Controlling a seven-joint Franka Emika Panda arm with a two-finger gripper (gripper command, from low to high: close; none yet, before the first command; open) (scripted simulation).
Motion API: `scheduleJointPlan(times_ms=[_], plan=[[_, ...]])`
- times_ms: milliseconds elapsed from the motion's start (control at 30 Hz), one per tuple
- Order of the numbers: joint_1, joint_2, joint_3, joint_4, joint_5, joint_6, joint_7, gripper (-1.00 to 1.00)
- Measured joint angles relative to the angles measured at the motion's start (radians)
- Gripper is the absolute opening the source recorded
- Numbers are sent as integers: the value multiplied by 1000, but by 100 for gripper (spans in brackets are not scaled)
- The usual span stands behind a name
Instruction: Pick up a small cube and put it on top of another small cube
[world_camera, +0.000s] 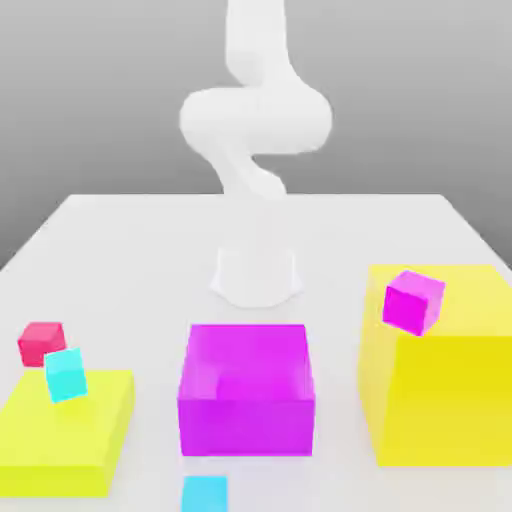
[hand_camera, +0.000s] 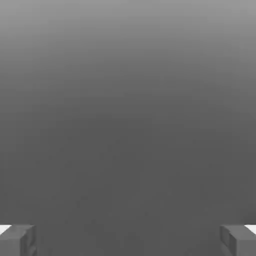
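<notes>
Exterior view first: my white arm (world_camera: 255, 130) rose from its base (world_camera: 257, 277) at the far middle of the pale table (world_camera: 130, 240). The small red cube (world_camera: 41, 342) sat on the table at the exterior view's left, just behind a low yellow block (world_camera: 60, 440). The turquoise cube (world_camera: 66, 374) stood tilted at that block's far edge, just beside the red cube and overlapping its lower corner from this angle; whether the two touched I could not tell. A large magenta block (world_camera: 246, 390) occupied the middle foreground. A tall yellow block (world_camera: 450, 400) stood at the exterior view's right, with a small magenta cube (world_camera: 413, 301) tilted at its upper near corner. A sky-blue cube (world_camera: 204, 494) lay at the near edge, in front of the magenta block. Hand view next: my gripper (hand_camera: 128, 241) was spread wide, its two grey fingertips (hand_camera: 17, 240) far apart, with nothing between them and plain grey surface beyond.
</notes>
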Motion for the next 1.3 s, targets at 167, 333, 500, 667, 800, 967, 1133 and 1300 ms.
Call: scheduleJointPlan(times_ms=[167, 333, 500, 667, 800, 967, 1133, 1300], plan=[[-129, 122, -4, -54, -63, 65, 120, 0], [-248, 241, -23, -106, -116, 127, 231, 0], [-355, 360, -60, -157, -160, 189, 334, 0], [-448, 476, -113, -210, -183, 253, 423, 0], [-511, 569, -165, -252, -178, 307, 477, 0], [-591, 683, -233, -307, -121, 378, 508, 0], [-681, 797, -251, -362, 23, 449, 477, 0], [-757, 951, -175, -359, 190, 561, 386, 0]])
